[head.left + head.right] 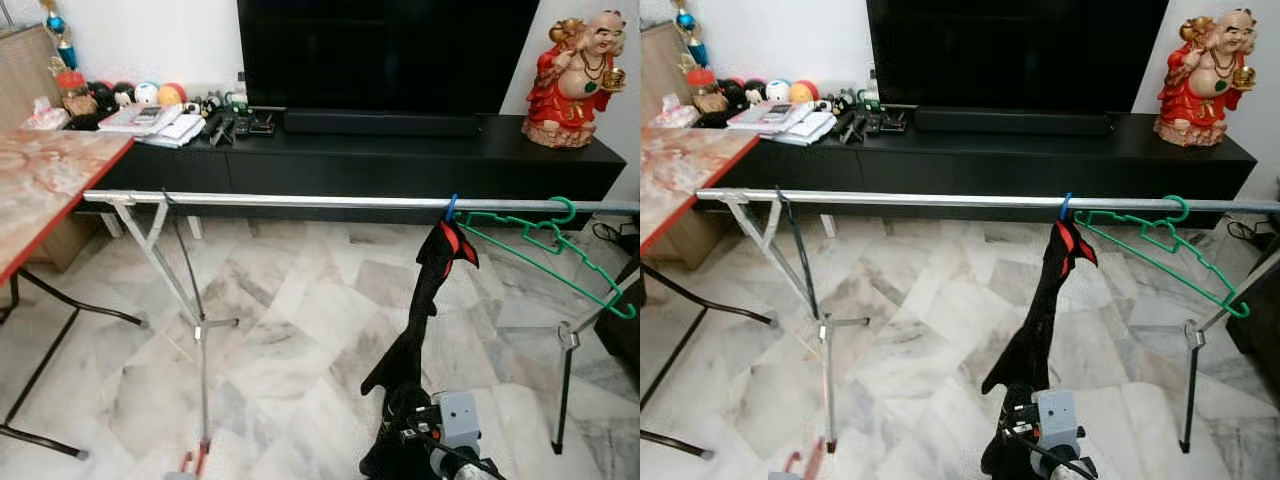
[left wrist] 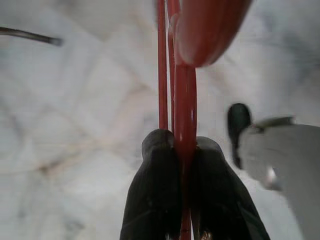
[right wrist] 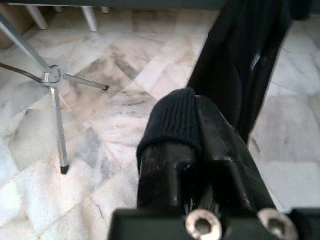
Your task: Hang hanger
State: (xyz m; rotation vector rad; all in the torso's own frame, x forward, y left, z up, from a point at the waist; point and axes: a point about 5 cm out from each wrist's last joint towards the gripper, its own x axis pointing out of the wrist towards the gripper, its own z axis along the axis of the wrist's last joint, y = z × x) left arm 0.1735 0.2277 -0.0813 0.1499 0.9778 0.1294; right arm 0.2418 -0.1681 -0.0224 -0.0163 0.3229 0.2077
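A long silver metal drying rail (image 1: 300,200) spans the marble floor (image 1: 300,300) before the black TV cabinet (image 1: 400,160). A green plastic hanger (image 1: 545,245) hangs near its right end, beside a black-and-red garment (image 1: 430,290) on a blue hook. Low at the left, the left gripper (image 2: 184,150) pinches a red plastic hanger (image 2: 182,95) between closed fingers. The right gripper (image 3: 192,107) sits pressed together beside the garment's lower hem.

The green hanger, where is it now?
The green hanger hangs by its hook on the silver rail, at the robot's right, beside the black garment and below the red statue.
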